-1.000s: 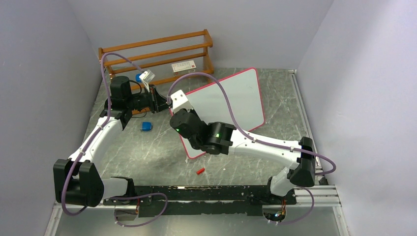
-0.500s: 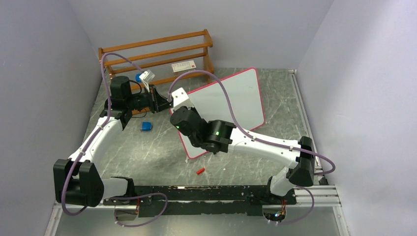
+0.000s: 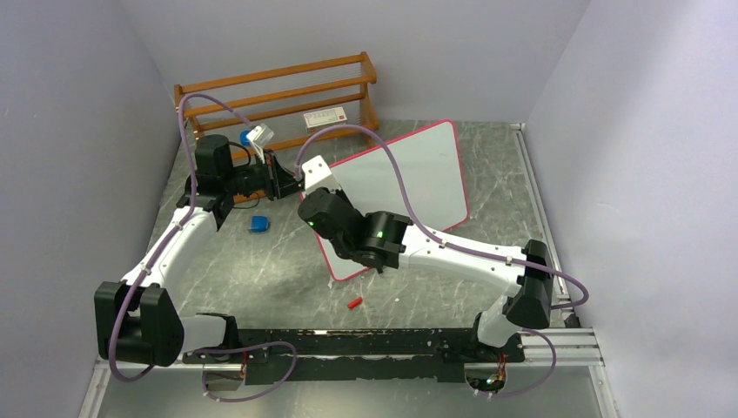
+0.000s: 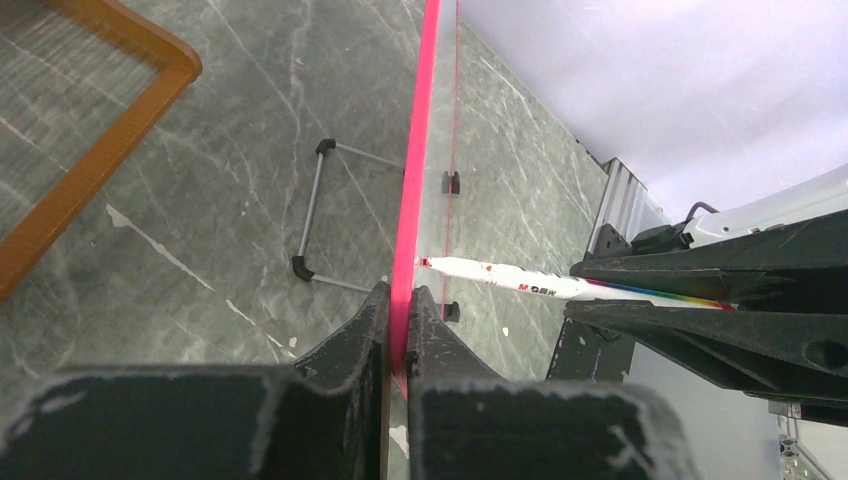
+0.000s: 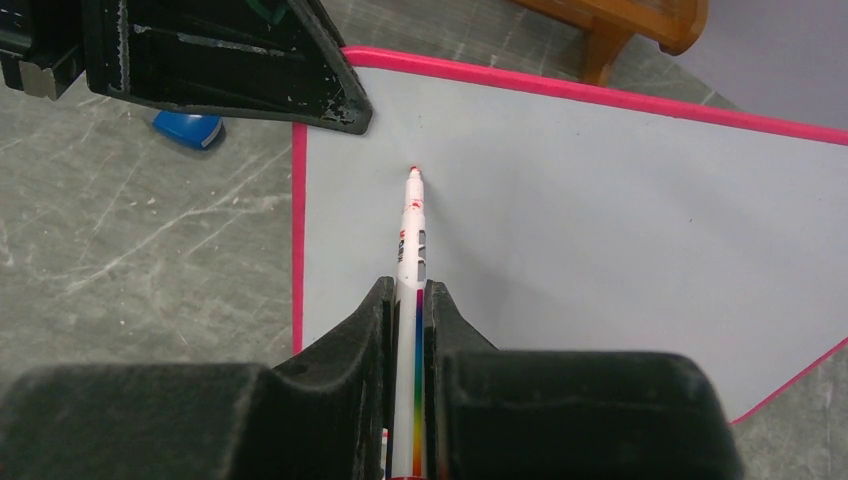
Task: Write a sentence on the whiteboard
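The whiteboard [image 3: 418,178], white with a pink-red rim, stands tilted on the table; its face [image 5: 620,230] is blank and no sentence shows on it. My left gripper [image 4: 398,300] is shut on the board's pink edge [image 4: 415,150] at its upper left corner [image 3: 300,181]. My right gripper [image 5: 405,295] is shut on a white marker [image 5: 410,240] with a rainbow stripe. The marker's red tip [image 5: 414,171] touches or nearly touches the board near its top left. The marker also shows in the left wrist view [image 4: 520,282].
A wooden rack [image 3: 278,91] with a small box on it stands behind the board. A blue object [image 3: 258,224] lies left of the board and a red cap [image 3: 353,304] lies in front of it. The board's wire stand [image 4: 325,215] rests on the grey table.
My right arm has stayed almost still with the marker. My left gripper has stayed on the board's edge.
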You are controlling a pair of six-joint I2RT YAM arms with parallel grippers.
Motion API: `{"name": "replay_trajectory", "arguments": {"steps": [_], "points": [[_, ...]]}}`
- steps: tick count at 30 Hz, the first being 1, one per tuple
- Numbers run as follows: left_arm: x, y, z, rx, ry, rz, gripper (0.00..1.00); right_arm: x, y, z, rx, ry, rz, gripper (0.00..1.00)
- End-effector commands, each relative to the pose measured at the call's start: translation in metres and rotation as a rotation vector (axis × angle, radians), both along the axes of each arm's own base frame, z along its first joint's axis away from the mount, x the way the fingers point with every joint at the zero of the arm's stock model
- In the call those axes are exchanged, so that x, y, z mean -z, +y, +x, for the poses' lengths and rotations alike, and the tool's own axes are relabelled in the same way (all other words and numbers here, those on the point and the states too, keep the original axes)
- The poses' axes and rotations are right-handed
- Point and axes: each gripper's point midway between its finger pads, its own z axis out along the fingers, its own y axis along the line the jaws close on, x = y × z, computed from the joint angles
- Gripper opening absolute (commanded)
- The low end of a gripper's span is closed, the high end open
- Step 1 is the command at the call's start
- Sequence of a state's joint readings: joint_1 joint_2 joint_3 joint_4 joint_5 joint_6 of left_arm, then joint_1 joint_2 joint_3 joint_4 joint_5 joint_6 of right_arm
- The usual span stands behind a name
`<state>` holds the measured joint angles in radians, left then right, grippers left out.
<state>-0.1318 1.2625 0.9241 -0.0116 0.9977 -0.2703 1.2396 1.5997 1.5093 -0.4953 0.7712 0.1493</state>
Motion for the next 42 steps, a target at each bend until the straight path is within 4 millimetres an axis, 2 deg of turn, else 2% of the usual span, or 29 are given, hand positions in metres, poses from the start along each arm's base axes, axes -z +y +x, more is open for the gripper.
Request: {"name": "replay_trajectory", "arguments": {"steps": [1,25,42], "points": [[0.009,-0.004,-0.006,0.035,0.007,0.007,0.05,-0.01,0.002,0.005,0.017,-0.008,0.028,0.0],[0.01,-0.006,-0.008,0.044,0.008,0.008,0.05,-0.014,0.022,0.006,-0.048,-0.009,0.052,0.0],[0.011,-0.006,-0.007,0.037,0.008,0.014,0.05,0.011,0.02,-0.006,-0.09,0.073,-0.014,0.0]]}}
